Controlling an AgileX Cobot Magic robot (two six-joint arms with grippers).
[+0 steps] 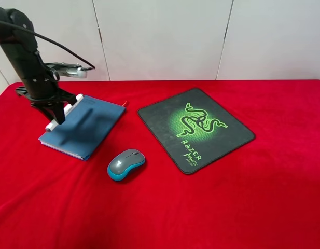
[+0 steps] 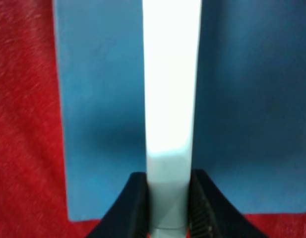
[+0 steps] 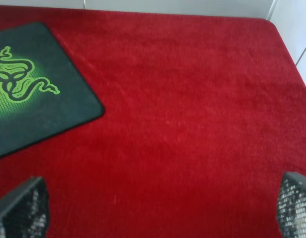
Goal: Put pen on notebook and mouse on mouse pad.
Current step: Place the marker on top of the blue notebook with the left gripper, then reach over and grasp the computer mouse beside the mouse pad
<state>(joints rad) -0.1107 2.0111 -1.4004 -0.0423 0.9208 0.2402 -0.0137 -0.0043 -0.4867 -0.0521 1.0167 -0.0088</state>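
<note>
My left gripper (image 1: 60, 113) is shut on the white pen (image 1: 71, 104), holding it over the left edge of the slate-blue notebook (image 1: 87, 127). The left wrist view shows the pen (image 2: 170, 89) clamped between the black fingers (image 2: 135, 208), with the notebook (image 2: 242, 99) right beneath it. I cannot tell whether the pen touches the cover. The grey and teal mouse (image 1: 126, 164) rests on the red cloth in front of the notebook, left of the black Razer mouse pad (image 1: 196, 128). My right gripper (image 3: 162, 213) is open above bare cloth to the right of the mouse pad (image 3: 33, 99).
A red cloth (image 1: 253, 197) covers the whole table, with a white wall behind. The table's right edge (image 3: 286, 49) shows in the right wrist view. The notebook's red ribbon (image 1: 125, 104) sticks out at its far corner.
</note>
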